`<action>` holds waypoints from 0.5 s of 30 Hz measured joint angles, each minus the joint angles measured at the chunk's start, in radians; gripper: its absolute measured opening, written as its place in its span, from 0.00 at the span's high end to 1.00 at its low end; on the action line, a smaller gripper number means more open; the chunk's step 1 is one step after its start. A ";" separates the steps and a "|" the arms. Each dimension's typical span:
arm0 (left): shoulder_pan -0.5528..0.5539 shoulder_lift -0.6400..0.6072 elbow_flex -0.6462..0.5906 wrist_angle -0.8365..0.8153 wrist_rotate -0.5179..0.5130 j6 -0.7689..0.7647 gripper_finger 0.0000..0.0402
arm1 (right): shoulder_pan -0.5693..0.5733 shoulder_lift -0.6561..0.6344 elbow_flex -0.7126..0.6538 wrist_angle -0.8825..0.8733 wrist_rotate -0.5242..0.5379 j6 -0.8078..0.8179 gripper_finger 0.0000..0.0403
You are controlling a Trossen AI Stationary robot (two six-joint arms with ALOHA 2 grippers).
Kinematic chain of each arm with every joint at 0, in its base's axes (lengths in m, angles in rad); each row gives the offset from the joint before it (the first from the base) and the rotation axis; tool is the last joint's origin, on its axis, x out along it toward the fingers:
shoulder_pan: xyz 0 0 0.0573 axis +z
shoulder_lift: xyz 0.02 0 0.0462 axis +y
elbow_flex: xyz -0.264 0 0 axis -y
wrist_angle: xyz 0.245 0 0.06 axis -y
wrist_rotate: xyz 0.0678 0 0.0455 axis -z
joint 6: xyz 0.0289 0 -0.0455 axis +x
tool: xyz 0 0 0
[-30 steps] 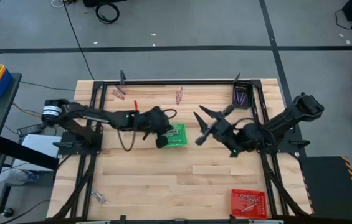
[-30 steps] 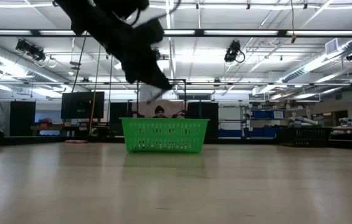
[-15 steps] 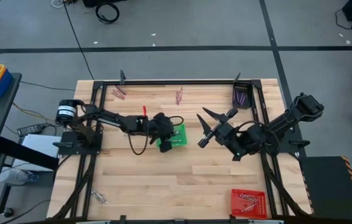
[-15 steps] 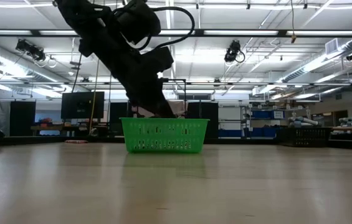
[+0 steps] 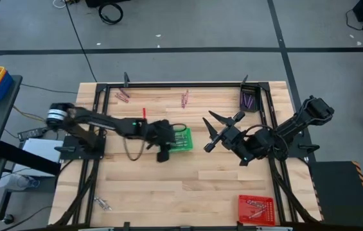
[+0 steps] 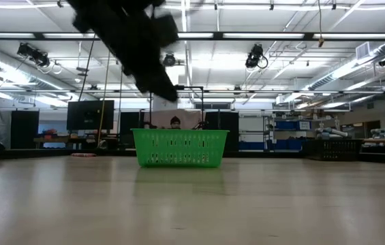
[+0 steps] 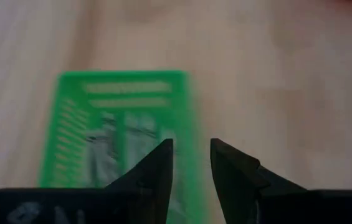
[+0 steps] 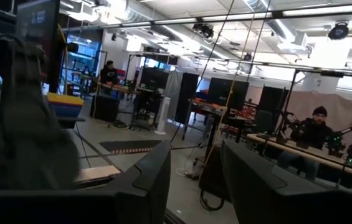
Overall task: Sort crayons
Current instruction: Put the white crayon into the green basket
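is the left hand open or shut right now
Open, by a narrow gap: the left hand shows wood between its two dark fingers, nothing held, beside the green tray.

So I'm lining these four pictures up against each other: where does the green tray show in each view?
High view: green tray at table centre, just right of the left gripper.
Low view: centre, standing on the tabletop.
Left wrist view: left of centre, beyond the slightly parted fingers.
Right wrist view: not in it; only the room shows.
Shared landmark: the left arm above or beside the tray.

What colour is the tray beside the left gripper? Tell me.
Green tray, slotted walls; clearest in the low view.
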 joint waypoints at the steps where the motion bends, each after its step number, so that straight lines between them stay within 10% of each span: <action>1: -0.023 -0.041 0.016 -0.073 0.015 -0.004 0.71 | 0.000 0.000 0.000 0.000 0.000 -0.003 0.64; 15: -0.678 -0.299 0.025 -0.590 -0.062 -0.445 0.71 | -0.011 0.000 0.000 -0.001 -0.041 0.040 0.64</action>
